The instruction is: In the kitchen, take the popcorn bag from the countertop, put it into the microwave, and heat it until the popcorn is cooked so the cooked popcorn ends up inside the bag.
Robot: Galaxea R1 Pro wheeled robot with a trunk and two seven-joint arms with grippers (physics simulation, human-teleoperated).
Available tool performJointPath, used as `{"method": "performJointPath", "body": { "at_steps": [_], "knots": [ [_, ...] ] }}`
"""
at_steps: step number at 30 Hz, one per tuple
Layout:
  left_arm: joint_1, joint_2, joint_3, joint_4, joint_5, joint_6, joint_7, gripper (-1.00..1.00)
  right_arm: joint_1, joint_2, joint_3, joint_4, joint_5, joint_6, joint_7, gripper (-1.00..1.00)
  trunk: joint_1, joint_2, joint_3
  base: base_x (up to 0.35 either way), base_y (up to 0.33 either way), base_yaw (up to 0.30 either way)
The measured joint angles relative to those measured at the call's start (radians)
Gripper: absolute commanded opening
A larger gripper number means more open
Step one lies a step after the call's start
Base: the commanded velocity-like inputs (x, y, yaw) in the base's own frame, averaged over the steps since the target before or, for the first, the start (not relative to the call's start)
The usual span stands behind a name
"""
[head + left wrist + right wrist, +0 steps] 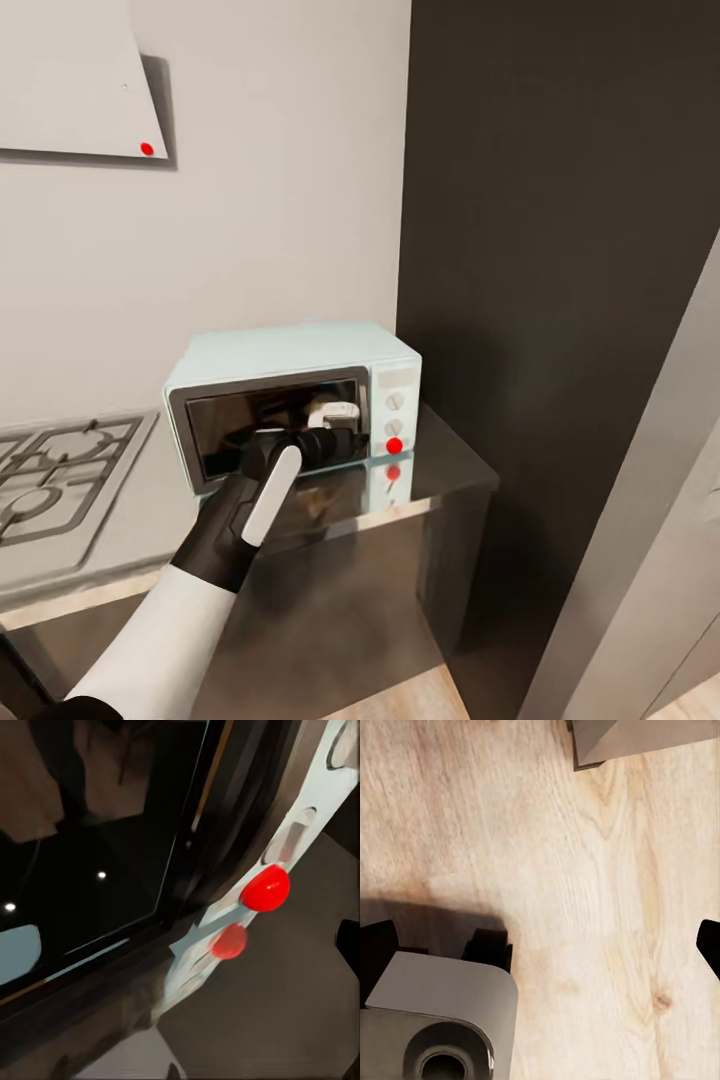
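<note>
1. Head view: microwave (300, 385) on grey table (440, 470), door shut; left pincer (335, 443) at its glass, spread unclear.
2. Left wrist: red dot (265, 888) beside door glass.
3. Right wrist: wooden floor (585, 907); right pincer tips wide apart.

I am seeing a steel gas hob (55, 480) sitting at the left edge of the head view, its grates lying flat. A pale range hood (75, 85) with a red dot is hanging at the upper left. A dark tall panel (560, 250) is filling the right side. A light wooden floor (585, 907) is showing in the right wrist view.
</note>
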Motion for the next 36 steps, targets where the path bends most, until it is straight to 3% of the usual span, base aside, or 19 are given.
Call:
{"method": "performJointPath", "body": {
  "at_steps": [3, 5, 14, 18, 20, 23, 25, 27, 29, 30, 31, 32, 36],
  "knots": [
    [0.0, 0.0, 0.0, 0.008, 0.011, -0.019, -0.001, 1.0, 0.0, -0.001, 0.0, 0.0, 0.0, 0.0, 0.0, 1.0, 0.0, 0.0, 0.0, -0.097, 0.0, 0.0],
    [0.0, -0.001, 0.001, 0.017, -0.021, -0.04, 0.009, 1.0, 0.0, -0.001, 0.0, 0.0, 0.0, 0.0, 0.0, 1.0, 0.001, 0.001, 0.0, -0.288, 0.0, 0.0],
    [0.0, -0.009, 0.001, 0.017, -0.008, -0.039, 0.013, 1.0, 0.0, -0.001, 0.0, 0.0, 0.0, 0.002, 0.0, 1.0, 0.001, 0.001, 0.0, -0.342, 0.0, 0.0],
    [0.003, -0.01, 0.001, 0.012, -0.005, -0.033, 0.06, 1.0, 0.0, -0.001, 0.0, 0.0, 0.0, 0.003, 0.001, 1.0, 0.001, 0.001, 0.0, -0.346, 0.0, 0.0],
    [0.007, -0.011, 0.0, 0.011, 0.013, -0.028, 0.068, 1.0, 0.0, -0.001, 0.0, 0.0, 0.0, 0.004, 0.006, 1.0, 0.001, 0.001, 0.0, -0.346, 0.0, 0.0],
    [0.011, -0.01, 0.001, 0.016, 0.068, -0.026, 0.073, 1.0, 0.0, -0.001, 0.0, 0.0, 0.0, 0.005, 0.006, 1.0, 0.001, 0.001, 0.0, -0.345, 0.0, 0.0],
    [0.04, -0.007, 0.002, 0.04, 0.079, -0.027, 0.078, 1.0, 0.0, -0.001, 0.0, 0.0, 0.0, 0.004, 0.001, 1.0, 0.001, 0.001, 0.0, -0.346, 0.0, 0.0],
    [0.114, -0.006, 0.003, 0.126, 0.082, -0.035, 0.104, 1.0, 0.0, -0.001, 0.0, -0.001, 0.001, 0.001, -0.001, 1.0, 0.001, 0.001, 0.0, -0.346, 0.0, 0.0],
    [0.166, -0.006, 0.004, 0.304, 0.083, -0.08, 0.126, 1.0, 0.0, 0.0, 0.0, 0.0, 0.002, 0.0, 0.001, 1.0, 0.001, 0.001, 0.0, -0.346, 0.0, 0.0],
    [0.18, -0.006, 0.006, 0.443, 0.087, -0.205, 0.133, 1.0, 0.0, 0.001, 0.001, 0.0, 0.003, 0.001, 0.005, 1.0, 0.001, 0.001, 0.0, -0.345, 0.0, 0.0],
    [0.184, -0.006, 0.009, 0.625, 0.091, -0.263, 0.134, 1.0, 0.0, 0.001, 0.001, 0.0, 0.004, 0.001, 0.007, 1.0, 0.001, 0.001, 0.0, -0.345, 0.0, 0.0],
    [0.188, -0.006, 0.013, 0.811, 0.114, -0.41, 0.132, 1.0, 0.0, 0.001, 0.002, -0.001, 0.006, 0.001, 0.01, 1.0, 0.001, 0.0, 0.0, -0.345, 0.0, 0.0],
    [0.195, 0.006, 0.022, 1.201, 0.163, -0.635, 0.126, 1.0, 0.0, -0.009, 0.009, -0.004, 0.013, 0.002, 0.004, 1.0, 0.001, 0.001, 0.0, -0.141, 0.0, 0.0]
  ]
}}
